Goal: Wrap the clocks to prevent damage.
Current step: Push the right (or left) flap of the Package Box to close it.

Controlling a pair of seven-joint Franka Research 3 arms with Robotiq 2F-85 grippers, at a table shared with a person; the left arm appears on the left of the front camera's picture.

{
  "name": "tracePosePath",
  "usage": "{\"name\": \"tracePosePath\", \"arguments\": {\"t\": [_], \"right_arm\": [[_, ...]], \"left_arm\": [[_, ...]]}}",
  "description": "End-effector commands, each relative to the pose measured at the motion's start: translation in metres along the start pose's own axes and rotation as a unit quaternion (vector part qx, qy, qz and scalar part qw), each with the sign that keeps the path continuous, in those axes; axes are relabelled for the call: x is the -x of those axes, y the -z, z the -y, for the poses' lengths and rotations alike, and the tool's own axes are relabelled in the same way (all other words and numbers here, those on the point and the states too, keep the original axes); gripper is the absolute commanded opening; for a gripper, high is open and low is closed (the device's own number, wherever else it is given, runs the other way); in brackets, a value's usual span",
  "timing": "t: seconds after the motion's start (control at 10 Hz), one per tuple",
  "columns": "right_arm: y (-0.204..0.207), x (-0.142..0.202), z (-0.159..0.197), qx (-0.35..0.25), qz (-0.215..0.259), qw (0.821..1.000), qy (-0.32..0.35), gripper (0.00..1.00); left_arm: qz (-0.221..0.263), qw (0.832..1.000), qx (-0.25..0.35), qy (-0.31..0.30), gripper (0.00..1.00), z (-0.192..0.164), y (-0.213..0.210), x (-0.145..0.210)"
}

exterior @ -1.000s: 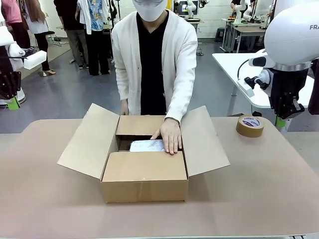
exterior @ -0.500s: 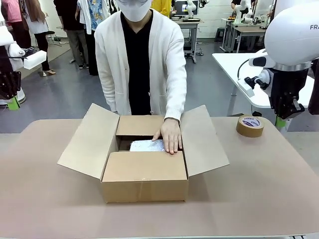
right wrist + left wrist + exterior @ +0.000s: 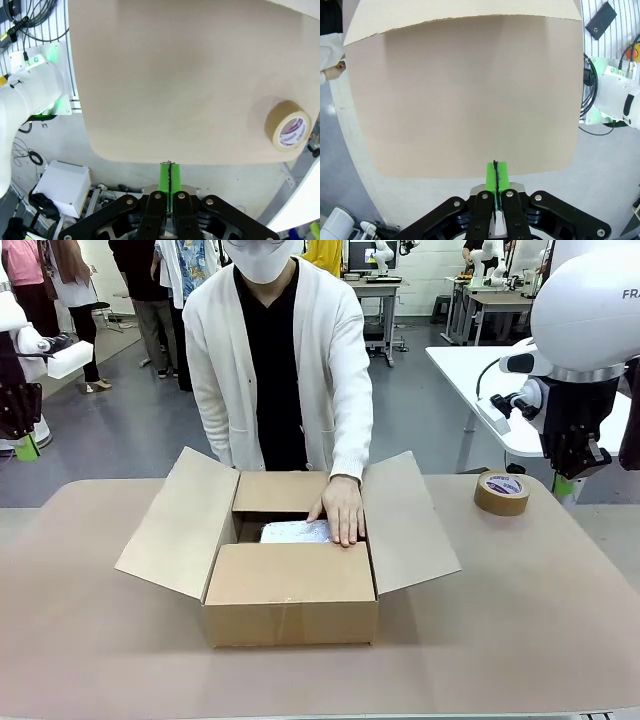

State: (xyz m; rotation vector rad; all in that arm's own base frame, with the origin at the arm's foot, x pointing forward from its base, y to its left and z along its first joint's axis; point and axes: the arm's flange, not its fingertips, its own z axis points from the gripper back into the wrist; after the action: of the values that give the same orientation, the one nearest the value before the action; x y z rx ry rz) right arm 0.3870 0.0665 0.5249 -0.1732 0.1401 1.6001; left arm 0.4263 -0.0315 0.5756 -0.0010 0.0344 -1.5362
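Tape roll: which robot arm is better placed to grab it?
Probably the right: the tape roll sits by the table's right edge, near the shut right gripper; the box separates it from the left gripper.

The box (image 3: 290, 590) sits on the middle of the table (image 3: 520, 620), its side flaps spread out left and right. A wrapped parcel (image 3: 292, 532) lies in the box, in the gap between the near and far flaps. A person stands behind the box, one hand (image 3: 343, 512) resting on the parcel's right end. The tape roll (image 3: 501, 493) lies on the table, right of the box and well apart from it. My left claw (image 3: 495, 166) hangs far left of the box, off the table's edge. My right claw (image 3: 170, 169) hangs far right of the box, beyond the tape roll.
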Motion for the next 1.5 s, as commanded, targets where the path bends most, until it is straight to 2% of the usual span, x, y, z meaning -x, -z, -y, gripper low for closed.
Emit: {"name": "tracePosePath", "arguments": {"t": [0.0,0.5,0.6,0.8,0.9,1.0,1.1,1.2,1.3,1.4], "right_arm": [[0.000,0.000,0.000,0.000,0.000,1.000,0.000,0.01],[0.000,0.000,0.000,0.000,0.000,1.000,0.000,0.01],[0.000,0.000,0.000,0.000,0.000,1.000,0.000,0.01],[0.000,0.000,0.000,0.000,0.000,1.000,0.000,0.01],[0.000,0.000,0.000,0.000,0.000,1.000,0.000,0.01],[0.000,0.000,0.000,0.000,0.000,1.000,0.000,0.01],[0.000,0.000,0.000,0.000,0.000,1.000,0.000,0.01],[0.000,0.000,0.000,0.000,0.000,1.000,0.000,0.01],[0.000,0.000,0.000,0.000,0.000,1.000,0.000,0.01],[0.000,0.000,0.000,0.000,0.000,1.000,0.000,0.01]], "left_arm": [[-0.001,1.000,0.001,0.006,0.00,0.000,-0.001,0.002],[0.000,1.000,0.000,0.000,0.00,0.000,0.000,0.000],[0.043,0.998,0.019,0.037,0.00,-0.020,0.022,0.011],[0.176,0.980,0.045,0.077,0.00,-0.047,0.066,0.037],[0.259,0.962,0.046,0.075,0.00,-0.047,0.083,0.055],[0.340,0.936,0.030,0.082,0.00,-0.045,0.096,0.075],[0.411,0.911,0.007,0.032,0.00,-0.044,0.110,0.092],[0.439,0.898,-0.005,-0.018,0.00,-0.046,0.122,0.099],[0.433,0.900,-0.023,-0.040,0.00,-0.037,0.125,0.097],[0.419,0.907,-0.038,-0.024,0.00,-0.028,0.115,0.092]]}}
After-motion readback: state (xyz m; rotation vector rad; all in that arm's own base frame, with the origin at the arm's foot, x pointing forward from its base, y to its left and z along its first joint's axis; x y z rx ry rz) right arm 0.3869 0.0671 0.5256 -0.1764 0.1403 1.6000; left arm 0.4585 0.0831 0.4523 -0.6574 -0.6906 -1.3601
